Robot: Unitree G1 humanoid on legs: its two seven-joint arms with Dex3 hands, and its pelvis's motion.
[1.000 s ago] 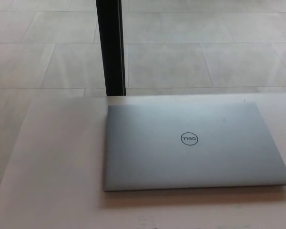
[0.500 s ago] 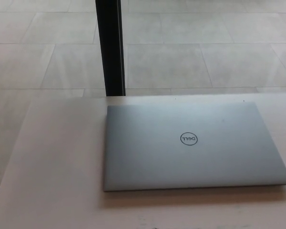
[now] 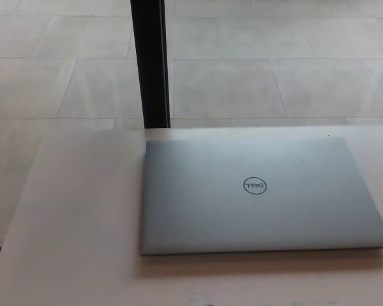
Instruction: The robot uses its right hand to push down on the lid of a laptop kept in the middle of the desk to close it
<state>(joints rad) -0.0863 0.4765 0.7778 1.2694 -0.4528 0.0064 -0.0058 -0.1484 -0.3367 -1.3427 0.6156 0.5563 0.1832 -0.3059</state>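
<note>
- White desk [image 3: 76,242] surface fills the nearest part of my head view, plain and matte, running off the bottom edge and both lower corners.
- Neither of the robot's hands shows on my feed, left or right, so I cannot tell whether either one is open, closed or holding anything, and I have no hand to place things against; I give places by the desk and the picture instead.
- Silver laptop [image 3: 262,197] lies flat on the desk, right of the desk's middle as I see it, with its right front corner almost at the picture's right edge.
- Its lid [image 3: 198,185] is fully down, flush on the base all along the front edge, where a thin shadow falls on the desk.
- On the lid I read a round Dell logo [image 3: 255,185], upside down from where I look.
- Past the laptop's back edge, only a narrow strip of desk remains before the far edge.
- Beyond that, a black upright post [image 3: 150,64] rises from just behind the desk, above the laptop's left rear corner.
- Farthest off, pale floor tiles [image 3: 274,64] with faint grout lines cover the rest of the picture.
</note>
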